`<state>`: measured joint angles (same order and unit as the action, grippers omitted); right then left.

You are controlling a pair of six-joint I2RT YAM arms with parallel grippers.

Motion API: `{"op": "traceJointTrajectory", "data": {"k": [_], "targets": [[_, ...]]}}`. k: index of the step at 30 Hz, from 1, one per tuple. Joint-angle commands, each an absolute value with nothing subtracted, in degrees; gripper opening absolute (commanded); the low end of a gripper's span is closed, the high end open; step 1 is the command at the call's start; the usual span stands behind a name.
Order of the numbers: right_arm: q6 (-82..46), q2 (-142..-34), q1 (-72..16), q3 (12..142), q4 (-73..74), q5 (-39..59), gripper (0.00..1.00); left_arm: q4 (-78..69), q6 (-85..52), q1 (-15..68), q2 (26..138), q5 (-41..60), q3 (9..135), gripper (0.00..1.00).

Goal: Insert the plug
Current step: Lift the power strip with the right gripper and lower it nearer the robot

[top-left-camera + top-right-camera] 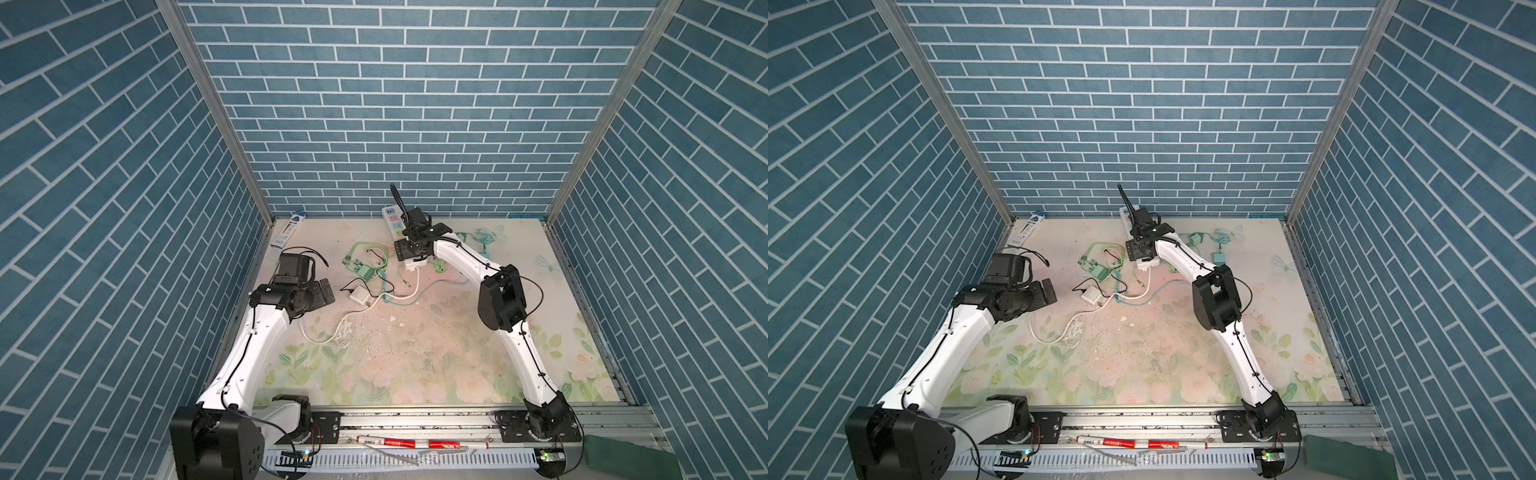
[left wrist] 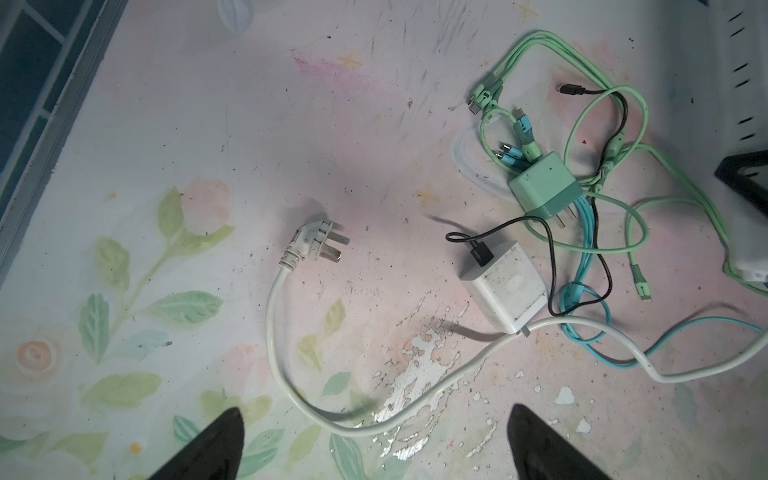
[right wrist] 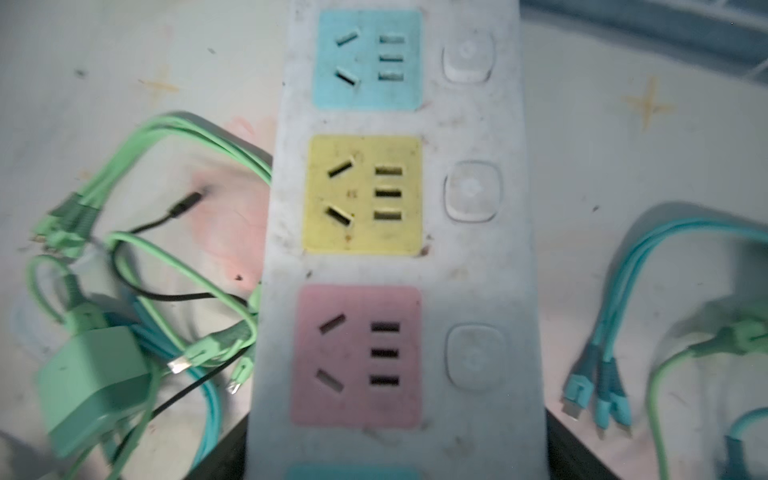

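Two tools. Left tool [image 2: 374, 409] spread wide, empty, above surface [image 2: 208, 124]; white plug [image 2: 318, 241] lies loose nearby, left side. Right tool [image 3: 395, 449] clamps power strip [image 3: 395, 270], far centre.

Blurred long white plastic power strip [image 3: 399, 266]; the teal socket [image 3: 353, 473] at its near end is cut by the frame. Dark fingers [image 3: 571, 461] of the right gripper [image 3: 397, 461] flank that end, contact unclear. In both top views the right arm [image 1: 457, 257] [image 1: 1177, 257] hides the strip's middle.
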<state>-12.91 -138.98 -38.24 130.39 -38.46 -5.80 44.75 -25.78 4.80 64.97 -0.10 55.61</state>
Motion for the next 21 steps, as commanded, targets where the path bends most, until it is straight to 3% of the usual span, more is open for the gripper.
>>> {"op": "traceJointTrajectory", "data": {"k": [1,7,14,21], "targets": [[-3.2,-129.6,-38.5,127.2,-35.1,-7.4,0.28,48.2,-25.7,4.9,63.1,-0.2,57.1,1.0],[7.0,-120.1,-38.2,118.1,-32.6,-8.4,0.28,52.9,-26.1,5.0,57.9,-1.0,57.8,1.0],[9.4,-112.1,-37.4,116.7,-36.2,-8.0,0.27,53.8,-28.7,5.0,52.4,0.3,55.5,1.0],[5.7,-98.0,-37.7,100.1,-32.0,4.0,0.27,52.6,-29.3,5.0,51.6,1.4,53.2,1.0]]}}
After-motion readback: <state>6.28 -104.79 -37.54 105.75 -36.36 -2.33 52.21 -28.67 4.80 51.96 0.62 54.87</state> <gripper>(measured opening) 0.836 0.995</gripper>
